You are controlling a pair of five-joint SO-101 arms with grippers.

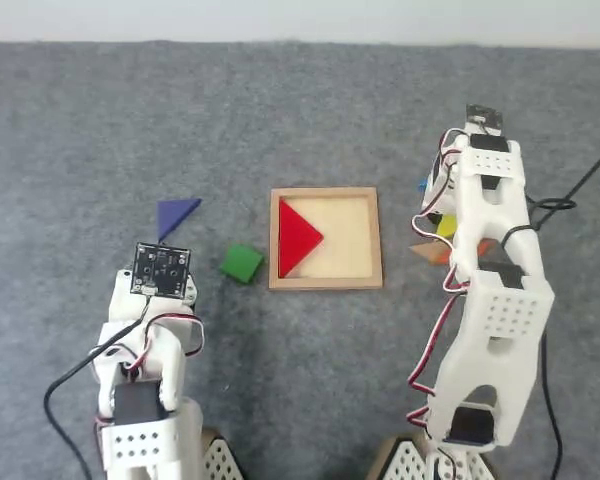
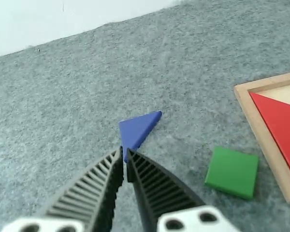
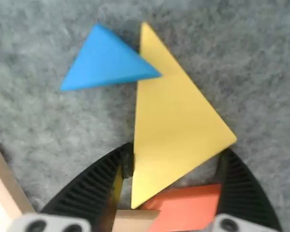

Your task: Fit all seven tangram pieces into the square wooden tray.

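My left gripper (image 2: 124, 153): jaws together, empty, tips at corner of dark blue triangle (image 2: 137, 128). My right gripper (image 3: 176, 162): jaws apart, straddling yellow triangle (image 3: 169, 121) at tray's 3 o'clock. Light blue triangle (image 3: 104, 60) and orange piece (image 3: 188, 208) touching it. Tray (image 1: 325, 283) holds red triangle (image 1: 297, 238). Green square (image 1: 241, 264) at tray's 9 o'clock.

Left flank: my left gripper (image 2: 124, 154), jaws together, tip just short of dark blue triangle (image 2: 137, 129); bare carpet (image 1: 130, 120) wide open beyond it

Green square (image 2: 232, 172) lies between that gripper and tray (image 1: 325, 192), blocks low straight run to left rim; free lane between green square and dark blue triangle

Tray floor: red triangle (image 1: 297, 238) takes left part, rest bare

Right flank crowded: my right gripper (image 3: 176, 157) at yellow triangle (image 3: 176, 121); light blue triangle (image 3: 104, 60) overlaps its edge, orange piece (image 3: 188, 208) at its corner
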